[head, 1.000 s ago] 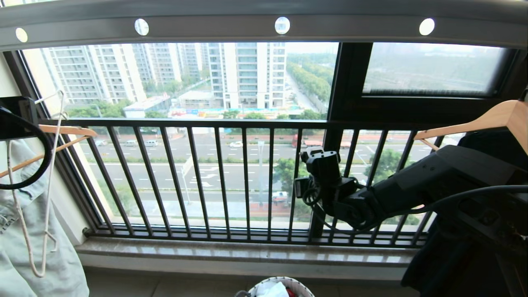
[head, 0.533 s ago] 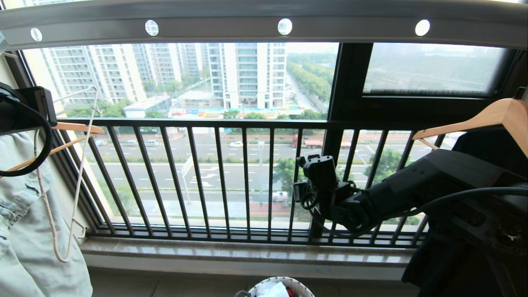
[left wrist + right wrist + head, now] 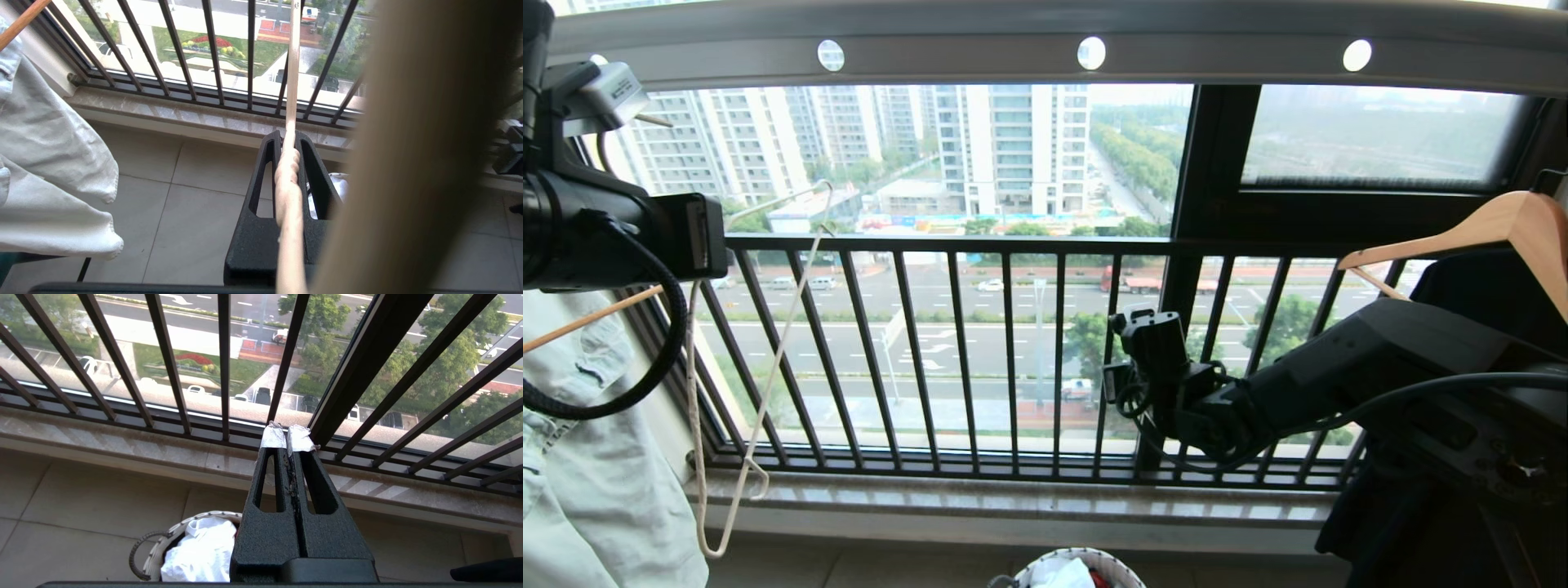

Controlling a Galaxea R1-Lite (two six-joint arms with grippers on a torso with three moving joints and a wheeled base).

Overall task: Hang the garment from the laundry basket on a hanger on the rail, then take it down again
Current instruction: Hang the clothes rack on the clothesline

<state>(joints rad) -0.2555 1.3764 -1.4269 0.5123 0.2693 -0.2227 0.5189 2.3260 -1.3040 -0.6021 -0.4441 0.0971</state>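
The grey rail (image 3: 964,51) with round holes runs across the top. My left gripper (image 3: 715,237) is below it at the far left, shut on the twisted neck of the cream wire hanger (image 3: 287,179). The hanger (image 3: 770,384) dangles tilted in front of the window bars; another part of it blurs close to the left wrist lens. My right gripper (image 3: 287,435) is shut and empty, held at mid-height before the bars (image 3: 1147,327). The laundry basket (image 3: 163,543) stands on the floor below, with the white garment (image 3: 200,551) crumpled inside; its emblem is hidden.
A pale green denim garment (image 3: 596,490) hangs on a wooden hanger at the left edge. A second wooden hanger (image 3: 1462,237) with a black garment (image 3: 1503,294) is at the right. The black window railing (image 3: 1005,245) and stone sill (image 3: 1013,502) lie ahead.
My left arm has swung rightward into view, carrying the wire hanger away from the green garment. The right arm has stayed almost still.
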